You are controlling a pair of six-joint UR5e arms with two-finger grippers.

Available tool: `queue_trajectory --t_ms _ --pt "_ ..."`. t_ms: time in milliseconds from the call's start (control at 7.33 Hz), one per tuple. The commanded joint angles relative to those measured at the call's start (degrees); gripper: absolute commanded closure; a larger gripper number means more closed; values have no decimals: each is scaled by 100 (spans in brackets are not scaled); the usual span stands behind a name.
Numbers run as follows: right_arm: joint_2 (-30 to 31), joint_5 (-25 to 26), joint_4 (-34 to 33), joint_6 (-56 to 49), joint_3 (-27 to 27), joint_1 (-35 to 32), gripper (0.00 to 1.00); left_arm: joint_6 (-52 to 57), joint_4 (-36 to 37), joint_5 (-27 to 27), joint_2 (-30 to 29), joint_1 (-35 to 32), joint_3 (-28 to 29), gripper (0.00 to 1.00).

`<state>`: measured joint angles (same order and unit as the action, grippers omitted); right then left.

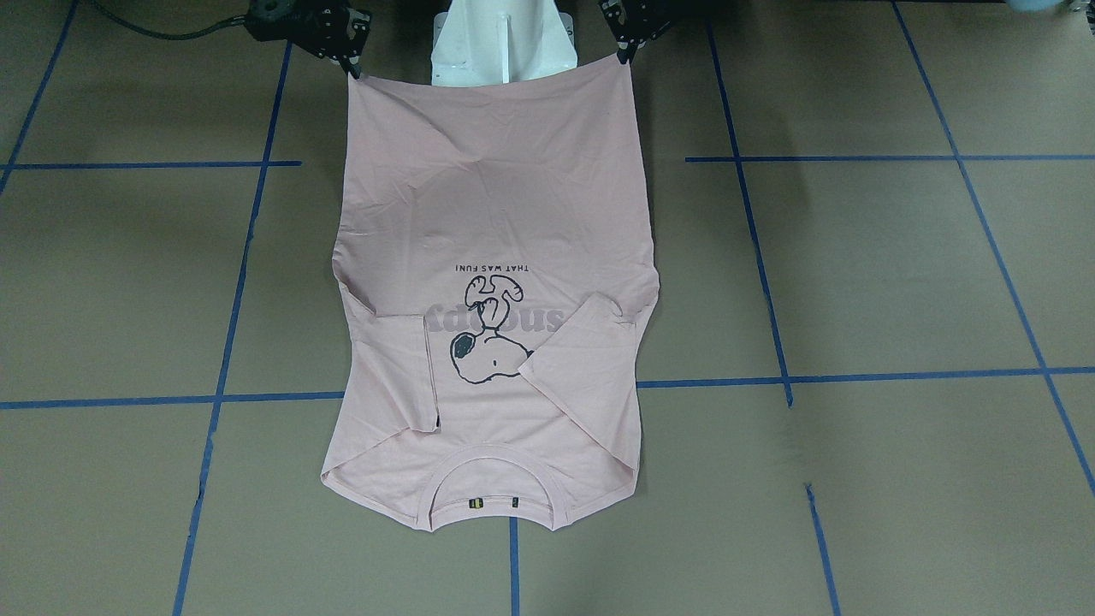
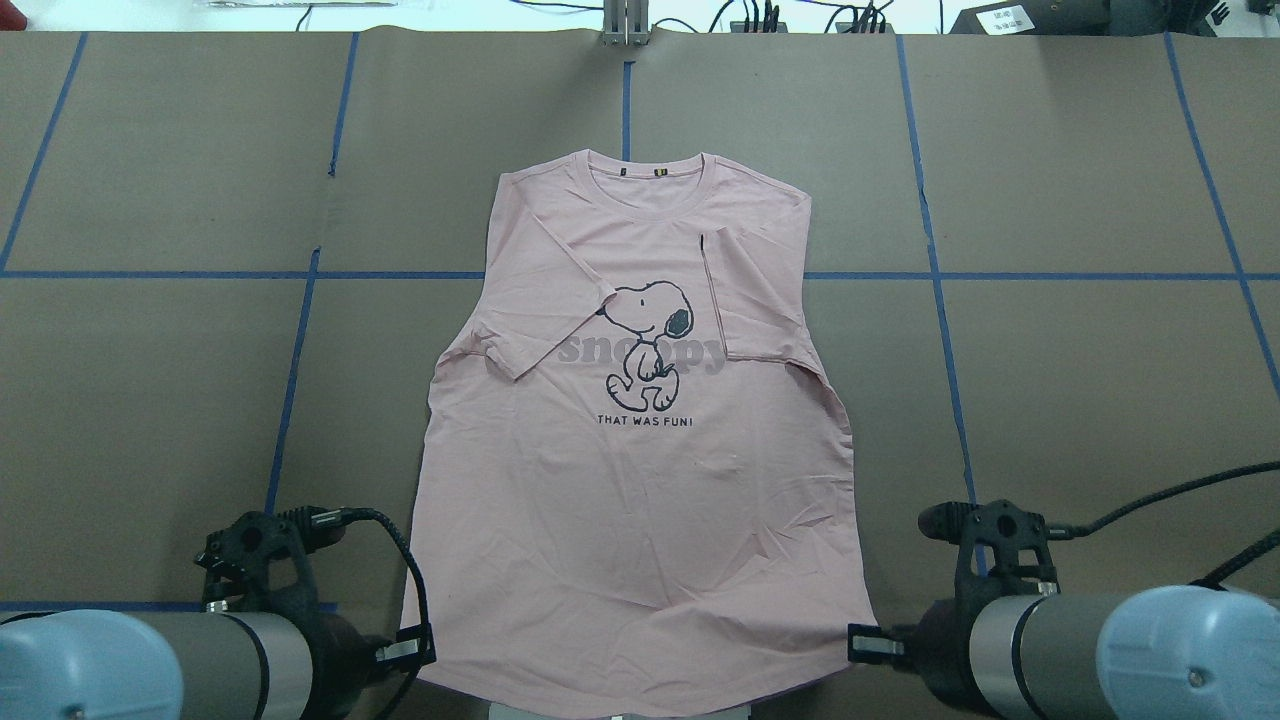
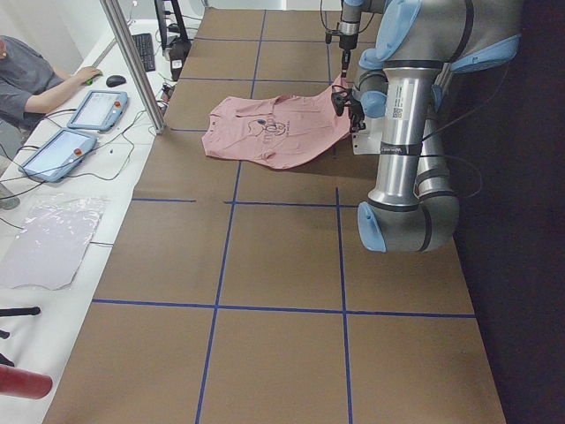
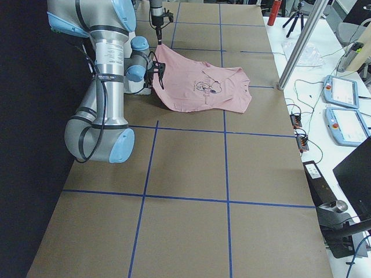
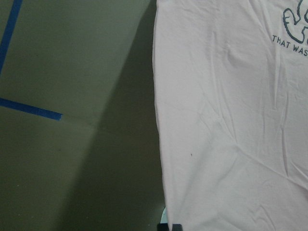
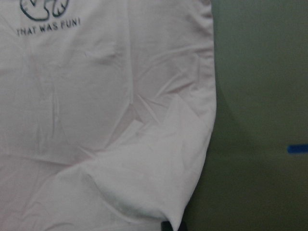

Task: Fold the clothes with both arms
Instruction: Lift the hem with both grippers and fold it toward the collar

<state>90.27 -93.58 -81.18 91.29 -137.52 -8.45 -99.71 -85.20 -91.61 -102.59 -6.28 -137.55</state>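
The left arm (image 2: 150,665) is held up at the robot's edge of the brown surface (image 2: 150,400). The left pincer (image 1: 628,56) is closed on the left corner of the hem of the shirt (image 2: 640,500), and the cloth is drawn to a point between its tips. In the left wrist view the shirt's side edge runs up the frame with a dark shadow on the surface beside it, so this end looks raised.

The shirt lies front-up in the middle of the surface, with its hem toward the robot and its collar (image 2: 660,195) at the far side. Its lower half is spread out with light creases. Both sleeves are folded in over the chest. The left sleeve (image 2: 545,300) lies slantwise, its cuff just beside the dog print (image 2: 648,340). The right sleeve (image 2: 755,295) lies straight, its edge just beside the end of the grey "snoopy" lettering (image 2: 620,352), with a small black tag (image 2: 703,240) at its upper corner. "THAT WAS FUN!" (image 2: 643,421) reads clear below the dog. Blue tape lines (image 2: 300,330) cross the surface, and one meets the shirt on both sides at sleeve height. The white pedestal (image 1: 503,38) stands behind the hem, between the two pincers.

The right pincer (image 1: 352,70) is closed on the right hem corner, also pulled to a point. In the right wrist view the cloth near that corner is bunched into folds. The right arm (image 2: 1100,650) is held up at the robot's edge.
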Motion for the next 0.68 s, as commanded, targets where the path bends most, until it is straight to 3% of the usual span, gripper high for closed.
queue_trajectory --t_ms 0,273,409,546 --pt "-770 -11 -3 -863 661 -988 100 834 -6 3 -471 -739 543 100" --pt "-1194 -46 32 -2293 1540 -2085 100 1425 -41 -15 -935 -1731 1069 100" --pt "-1483 -176 32 -2613 2136 -2491 100 1645 -250 -6 -1182 -2015 1673 100" --pt "-1895 -439 32 -2808 2751 -2834 100 1682 -922 -15 -1289 -2226 2227 100"
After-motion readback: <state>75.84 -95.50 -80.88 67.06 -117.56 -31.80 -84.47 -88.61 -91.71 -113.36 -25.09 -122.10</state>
